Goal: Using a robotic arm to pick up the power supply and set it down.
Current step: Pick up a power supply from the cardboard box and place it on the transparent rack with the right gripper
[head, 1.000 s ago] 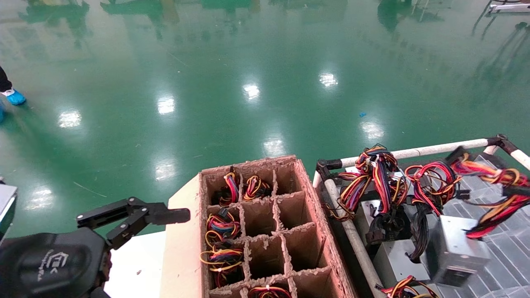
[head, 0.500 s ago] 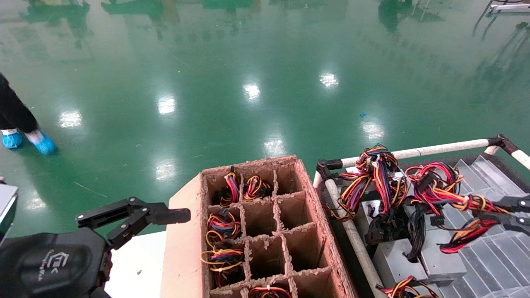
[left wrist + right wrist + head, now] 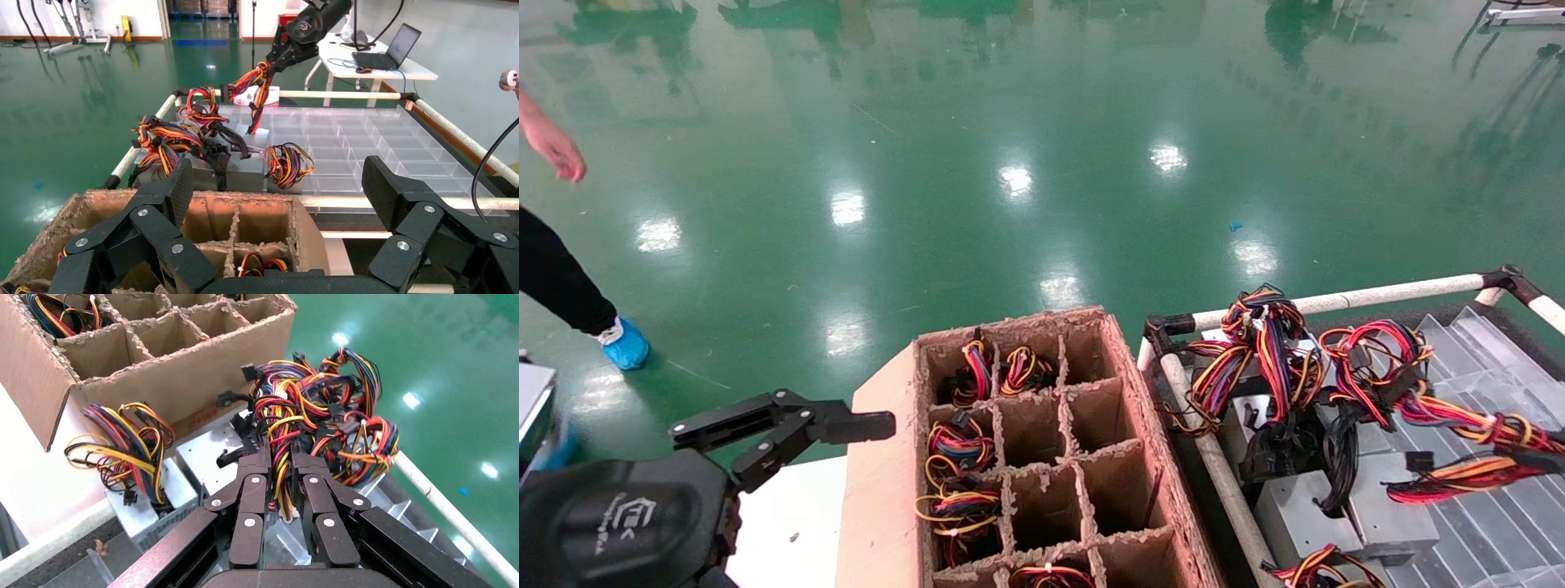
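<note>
1. While its fingers pinch the red, orange and yellow wire bundle, the right gripper hangs over the clear tray.
2. Below the bundle, the power supply rests on the tray among other grey boxes.
3. Parked left of the cardboard box, the left gripper is spread wide.

A divided cardboard box sits on a white surface, several of its cells holding coiled wire bundles. Beside it stands a clear plastic tray inside a white pipe frame. A passer-by in a blue shoe cover crosses the green floor.
</note>
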Action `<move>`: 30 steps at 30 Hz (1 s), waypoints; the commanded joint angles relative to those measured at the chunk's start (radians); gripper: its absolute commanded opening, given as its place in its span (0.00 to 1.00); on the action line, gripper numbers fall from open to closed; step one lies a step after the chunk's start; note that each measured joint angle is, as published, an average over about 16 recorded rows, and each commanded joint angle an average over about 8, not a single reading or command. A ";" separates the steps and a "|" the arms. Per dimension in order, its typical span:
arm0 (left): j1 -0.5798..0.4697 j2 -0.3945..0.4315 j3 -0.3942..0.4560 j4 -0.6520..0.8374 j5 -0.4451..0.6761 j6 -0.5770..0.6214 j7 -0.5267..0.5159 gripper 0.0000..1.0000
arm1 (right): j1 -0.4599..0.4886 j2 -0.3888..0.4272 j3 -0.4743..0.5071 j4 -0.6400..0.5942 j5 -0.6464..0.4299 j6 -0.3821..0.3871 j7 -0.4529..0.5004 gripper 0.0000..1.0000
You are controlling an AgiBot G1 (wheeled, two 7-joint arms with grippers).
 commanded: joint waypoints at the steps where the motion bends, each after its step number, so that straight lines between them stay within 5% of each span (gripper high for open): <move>1: 0.000 0.000 0.000 0.000 0.000 0.000 0.000 1.00 | -0.008 0.013 -0.012 -0.006 0.020 0.000 -0.007 0.00; 17: 0.000 0.000 0.000 0.000 0.000 0.000 0.000 1.00 | -0.069 0.060 -0.079 -0.076 0.135 0.008 -0.074 0.00; 30: 0.000 0.000 0.001 0.000 0.000 0.000 0.000 1.00 | -0.038 0.068 -0.097 -0.096 0.101 0.011 -0.170 0.00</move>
